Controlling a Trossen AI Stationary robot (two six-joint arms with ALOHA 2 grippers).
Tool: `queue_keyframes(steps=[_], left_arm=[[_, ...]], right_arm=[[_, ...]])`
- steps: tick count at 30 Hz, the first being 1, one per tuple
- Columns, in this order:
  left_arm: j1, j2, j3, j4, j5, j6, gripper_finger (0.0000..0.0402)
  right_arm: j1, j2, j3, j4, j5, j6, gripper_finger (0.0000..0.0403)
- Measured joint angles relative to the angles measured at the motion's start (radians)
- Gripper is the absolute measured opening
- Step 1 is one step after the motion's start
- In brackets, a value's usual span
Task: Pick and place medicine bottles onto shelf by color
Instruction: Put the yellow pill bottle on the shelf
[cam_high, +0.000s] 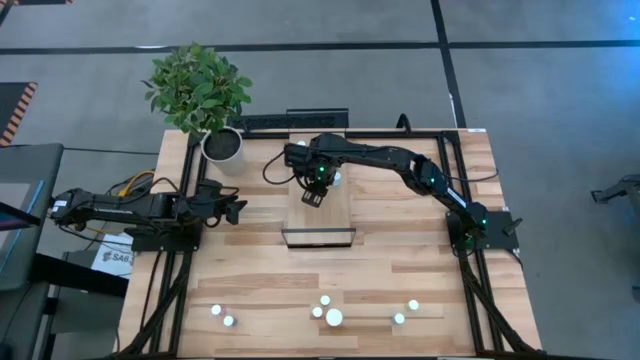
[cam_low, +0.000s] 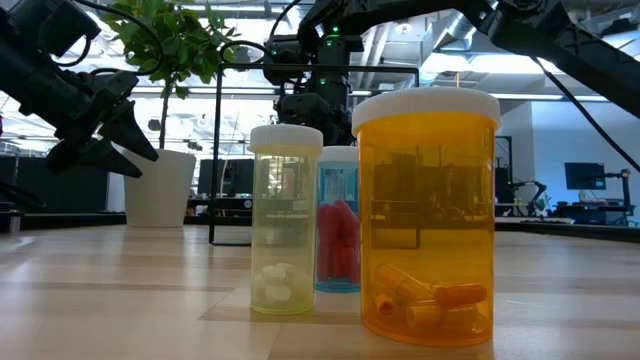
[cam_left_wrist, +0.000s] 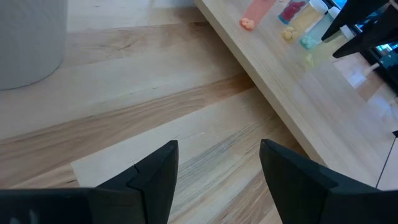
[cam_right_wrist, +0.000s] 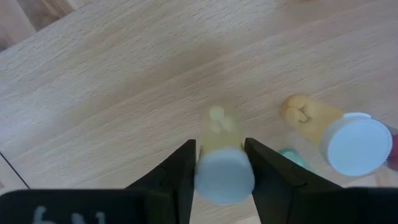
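Note:
The light-wood shelf (cam_high: 335, 215) lies at the table's middle, its dark frame (cam_high: 318, 237) at the near end. My right gripper (cam_high: 313, 195) is over the shelf, shut on a yellow medicine bottle (cam_right_wrist: 217, 134) with a white cap. Beside it on the shelf stand an orange bottle (cam_right_wrist: 357, 143) and a teal one (cam_right_wrist: 289, 155); the row also shows in the left wrist view (cam_left_wrist: 292, 15). My left gripper (cam_high: 235, 210) is open and empty, left of the shelf, over bare table. Several more bottles stand along the table's near edge, among them a bigger one (cam_high: 334, 317). My right gripper pinches the yellow bottle at its white cap (cam_right_wrist: 224, 177) between the two fingers, coming from above and pointing down. The bottle hangs upright below the fingers, its bottom toward the shelf board; whether it stands on the board, I cannot tell.
A white pot with a green plant (cam_high: 222, 143) stands at the far left, beside the shelf's far end. Near the low camera stand a yellow bottle (cam_low: 285, 220), a teal one (cam_low: 337, 220) and the big orange one (cam_low: 427, 215). Dark frame bars run along the table's sides.

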Motion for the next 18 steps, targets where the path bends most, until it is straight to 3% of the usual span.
queue_keyframes(steps=[9,18], left_arm=[[0.000,0.000,0.000,0.000,0.000,0.000,0.0212],[0.000,0.000,0.000,0.000,0.000,0.000,0.0212]], right_arm=[[0.000,0.000,0.000,0.000,0.000,-0.001,0.0183],[0.000,0.000,0.000,0.013,0.013,0.028,0.0188]])
